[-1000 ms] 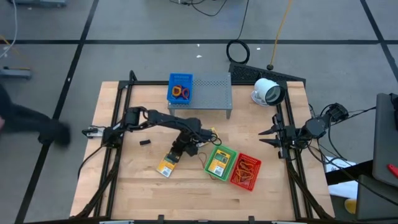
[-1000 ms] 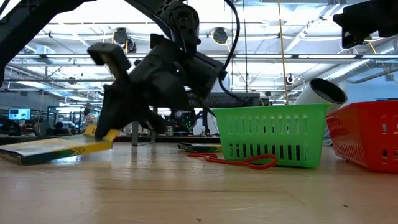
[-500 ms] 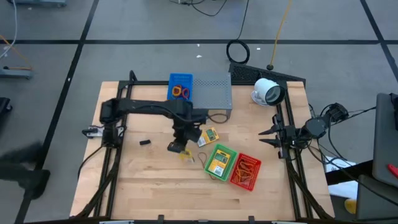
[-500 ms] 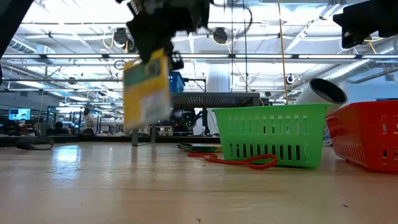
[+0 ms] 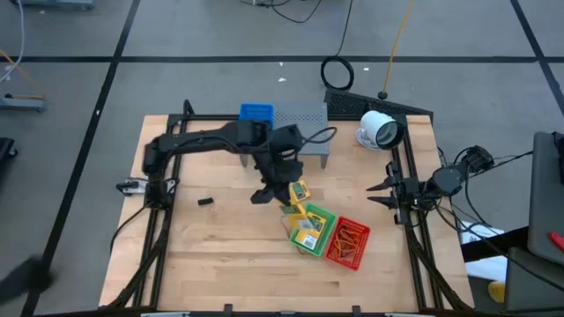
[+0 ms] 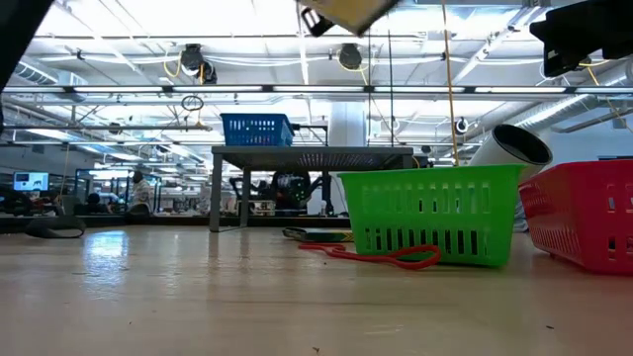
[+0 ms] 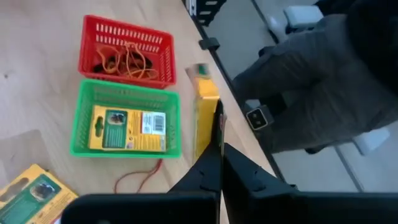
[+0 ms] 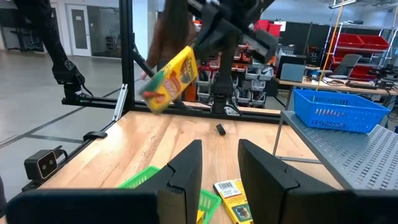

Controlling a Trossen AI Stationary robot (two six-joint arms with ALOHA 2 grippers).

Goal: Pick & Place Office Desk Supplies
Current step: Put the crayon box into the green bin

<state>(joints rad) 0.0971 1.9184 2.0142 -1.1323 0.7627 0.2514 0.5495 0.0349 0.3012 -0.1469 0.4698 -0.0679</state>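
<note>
So over on the far left of the worktop [image 5: 203, 255] there's just a tiny black bit [image 5: 204, 202] lying on the bare wood by itself. Moving in toward the middle, the left claw [image 5: 280, 190] is up in the air with its fingers pinched tight on a yellow packet [image 8: 170, 79], which hangs tilted well above the wood; from the right wrist cam you can see it dangling at an angle, and in the low view only a corner of it pokes in at the very top. At the back sits the grey perforated shelf [image 5: 301, 123] with a blue basket [image 5: 256, 113] on its left end.

Just beside the raised claw, another yellow packet with a green label [image 5: 298, 191] lies flat on the wood. Next along is the green basket [image 7: 84, 107], with one labelled packet [image 7: 127, 129] already lying flat inside. A thin red band [image 6: 381, 255] is loose on the worktop right up against the green basket's front. Touching the green one on its right is the red basket [image 7: 124, 34], holding a tangle of orange rubber bands [image 7: 127, 61].

Back right there's the white round cup thing [image 5: 379, 130], tipped over. The right claw [image 5: 379, 194] is parked at the right edge, part open, holding nothing.
</note>
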